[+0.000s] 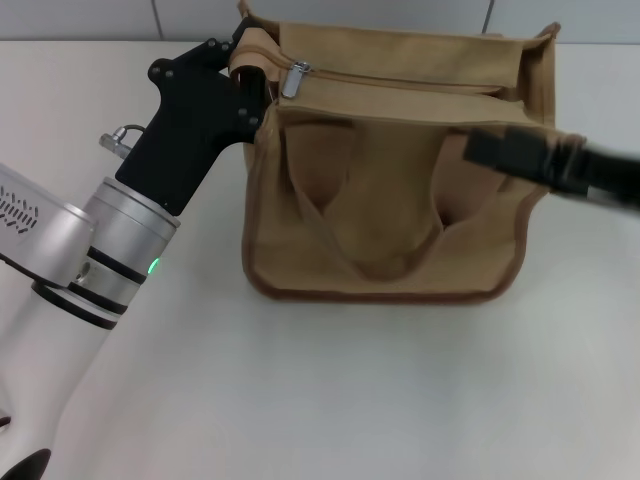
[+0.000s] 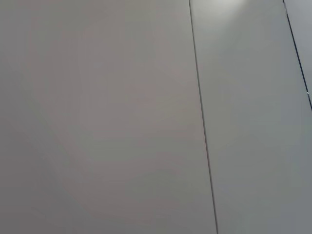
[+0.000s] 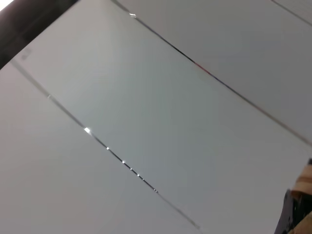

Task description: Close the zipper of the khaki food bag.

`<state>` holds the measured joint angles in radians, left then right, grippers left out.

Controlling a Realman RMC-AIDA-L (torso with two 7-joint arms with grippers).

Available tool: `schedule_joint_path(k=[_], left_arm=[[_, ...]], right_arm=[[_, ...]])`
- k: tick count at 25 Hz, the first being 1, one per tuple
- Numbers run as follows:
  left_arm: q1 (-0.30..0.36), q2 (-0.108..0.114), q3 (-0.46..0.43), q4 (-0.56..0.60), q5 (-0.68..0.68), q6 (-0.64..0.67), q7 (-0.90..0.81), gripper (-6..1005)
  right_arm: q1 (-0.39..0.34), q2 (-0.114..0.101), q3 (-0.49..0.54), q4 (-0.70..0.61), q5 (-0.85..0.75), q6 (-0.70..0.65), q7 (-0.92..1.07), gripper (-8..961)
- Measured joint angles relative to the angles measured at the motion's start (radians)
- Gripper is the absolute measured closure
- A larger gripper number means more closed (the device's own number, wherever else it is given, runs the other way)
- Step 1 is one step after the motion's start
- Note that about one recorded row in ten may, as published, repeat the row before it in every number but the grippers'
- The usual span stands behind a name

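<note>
The left gripper [image 1: 258, 85] reaches to the bag's [image 1: 385, 215] left top corner beside the zipper [image 1: 400, 78] pull; it is closed on the bag. The right gripper [image 1: 495, 150] lies across the bag's right side, its opening unclear.

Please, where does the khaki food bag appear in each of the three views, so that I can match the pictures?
Head view: the khaki food bag fills the upper middle, standing on the white table.
Left wrist view: not in it, only grey wall panels.
Right wrist view: only a tan sliver at the lower right corner.
Shared landmark: the bag itself, head and right wrist views only.
</note>
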<state>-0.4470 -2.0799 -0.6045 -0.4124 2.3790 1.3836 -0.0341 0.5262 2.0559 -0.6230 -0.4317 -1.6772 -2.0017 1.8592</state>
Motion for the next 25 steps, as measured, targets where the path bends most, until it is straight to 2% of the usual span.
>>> schedule_joint_path(k=[1,2,5,6,7,9,12,16,20,25], left_arm=[[0.000,0.000,0.000,-0.003,0.000,0.000,0.000,997],[0.000,0.001,0.000,-0.007,0.001,0.000,0.000,997],[0.000,0.001,0.000,-0.015,0.019,0.000,0.000,997],[0.000,0.001,0.000,-0.016,0.027,0.000,0.000,997],[0.000,0.001,0.000,-0.016,0.038,0.000,0.000,997],[-0.003,0.001,0.000,-0.016,0.055,-0.002,0.000,996],[-0.007,0.000,0.001,-0.017,0.062,-0.006,0.000,996],[0.000,0.002,0.000,-0.030,0.064,-0.003,0.000,996],[0.002,0.003,-0.004,-0.036,0.064,0.000,0.000,996],[-0.001,0.002,-0.002,-0.042,0.065,0.001,0.000,996]], right_arm=[[0.041,-0.022,0.001,-0.005,0.002,0.006,0.170,288],[0.041,-0.022,0.001,-0.005,0.002,0.006,0.170,288],[0.102,-0.047,0.002,0.000,0.004,0.015,0.407,288],[0.141,-0.057,0.004,0.004,0.004,0.025,0.557,288],[0.141,-0.057,0.004,0.004,0.004,0.025,0.557,288],[0.174,-0.064,0.013,0.006,0.004,0.048,0.679,288],[0.200,-0.066,0.023,0.006,0.004,0.120,0.789,288],[0.200,-0.065,0.015,0.039,0.004,0.265,0.827,288],[0.200,-0.063,0.013,0.070,0.004,0.304,0.810,288],[0.210,-0.044,0.008,0.070,-0.002,0.316,0.782,288]])
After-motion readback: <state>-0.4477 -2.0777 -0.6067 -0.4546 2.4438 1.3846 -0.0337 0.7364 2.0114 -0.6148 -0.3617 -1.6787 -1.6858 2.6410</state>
